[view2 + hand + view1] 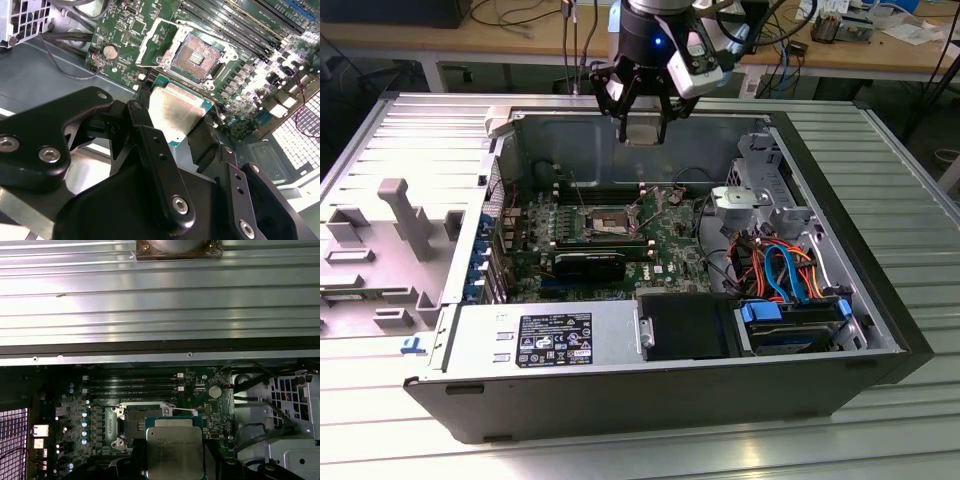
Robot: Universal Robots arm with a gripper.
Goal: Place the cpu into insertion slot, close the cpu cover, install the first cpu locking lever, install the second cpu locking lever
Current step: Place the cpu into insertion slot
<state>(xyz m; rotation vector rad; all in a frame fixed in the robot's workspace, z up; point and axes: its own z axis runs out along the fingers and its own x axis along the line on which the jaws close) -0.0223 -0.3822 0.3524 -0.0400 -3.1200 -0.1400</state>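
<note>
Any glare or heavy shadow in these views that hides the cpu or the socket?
Second wrist view: glare washes out the circuit board beside the insertion slot; the cpu shows a mild sheen. First wrist view: strong glare on the ribbed metal surface; slot dim but visible. Exterior view: even light, case interior shaded.

The arm hangs vertical at the top of the exterior view, wrist pointing straight down, a small blue light lit on it. Below it the gripper spreads its black linkage outward, then angles in to the tips. In the second wrist view the fingers are clamped against two opposite edges of the cpu, holding it in the air.
</note>
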